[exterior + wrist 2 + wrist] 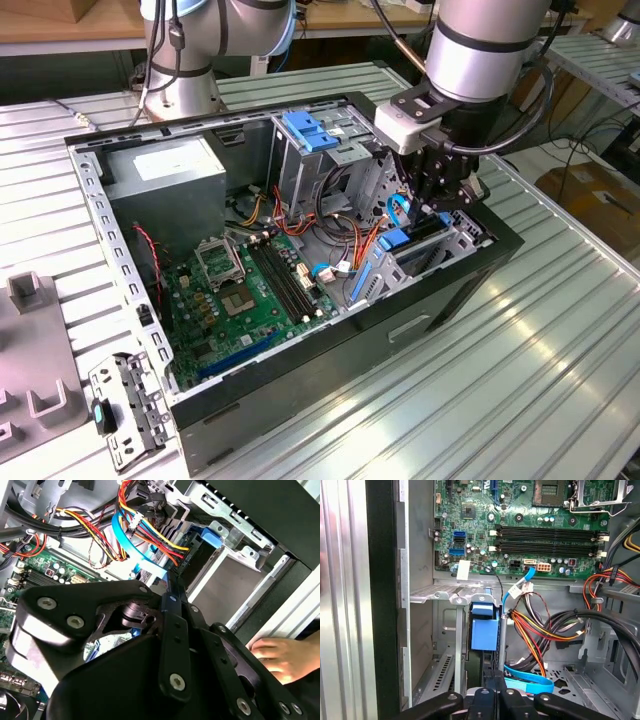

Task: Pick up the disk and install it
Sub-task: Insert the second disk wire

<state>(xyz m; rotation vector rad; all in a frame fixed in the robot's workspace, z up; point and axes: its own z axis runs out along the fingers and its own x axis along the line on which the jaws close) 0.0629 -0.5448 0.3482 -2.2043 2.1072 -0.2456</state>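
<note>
The arm (480, 45) is reaching down into the scene from the top of the exterior view, its fat silver segment tilting slightly toward that view's left, with a white block sitting where the wrist meets the black gripper (440, 190). The gripper is pointing pretty much straight down, fingertips sitting low. In both wrist views the black linkage bars (172, 630) are fanning out from the central body, and the finger links look drawn in close together, though I can't really tell how the tips are standing. There's also a person's hand (282, 655) resting flat at the edge in the second wrist view.
</note>
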